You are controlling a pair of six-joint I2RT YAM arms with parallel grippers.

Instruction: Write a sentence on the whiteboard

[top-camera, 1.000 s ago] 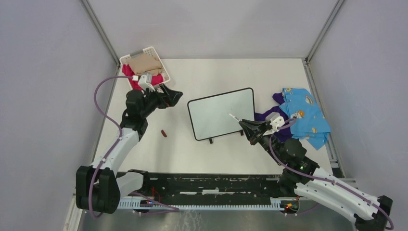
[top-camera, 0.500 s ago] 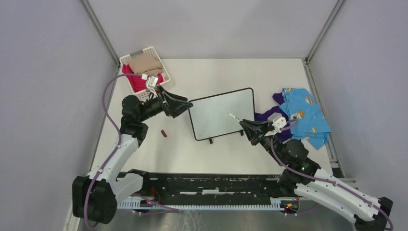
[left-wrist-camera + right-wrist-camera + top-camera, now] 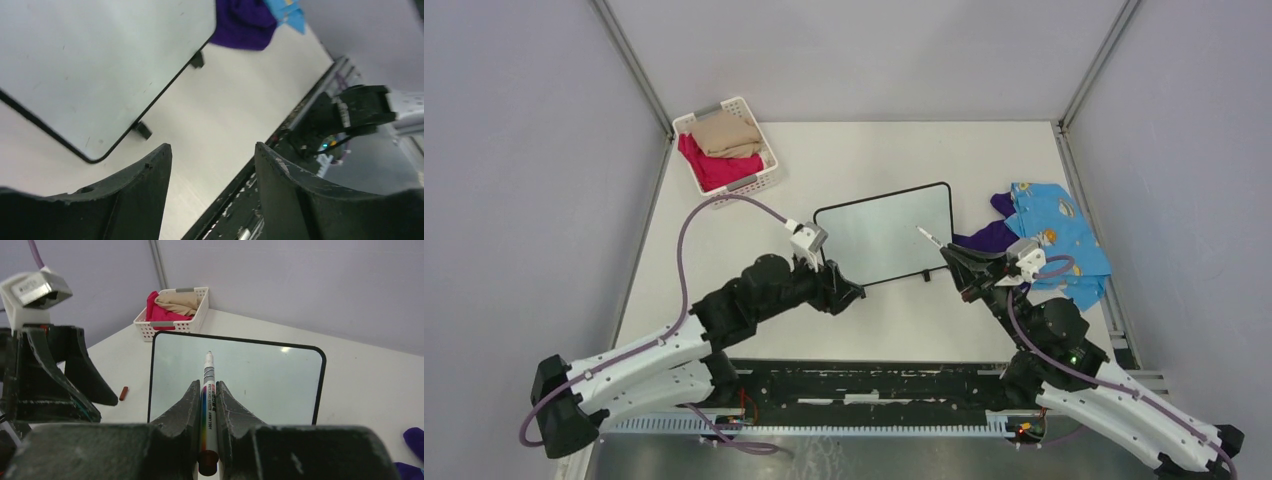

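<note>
On the table's middle, just ahead of the two arms, the whiteboard (image 3: 884,235) lies flat and unmarked, with its two small black feet (image 3: 142,130) along the near edge. The right gripper (image 3: 954,260) is clamped on a marker (image 3: 929,237). The pen's barrel is pinched between the fingers and its tip points over the board's right side, though whether the tip touches the surface cannot be told. The left gripper (image 3: 846,292) sits by the board's near-left corner, its jaws standing apart with nothing between them and only bare table showing in the gap. At the far-left corner a white slatted basket (image 3: 172,328) holds red and tan cloth. To the board's right lie a purple cloth (image 3: 989,237) and a blue printed one (image 3: 1059,245) — the purple just beside the frame. A small reddish piece (image 3: 123,392) rests on the table left of the board.
</note>
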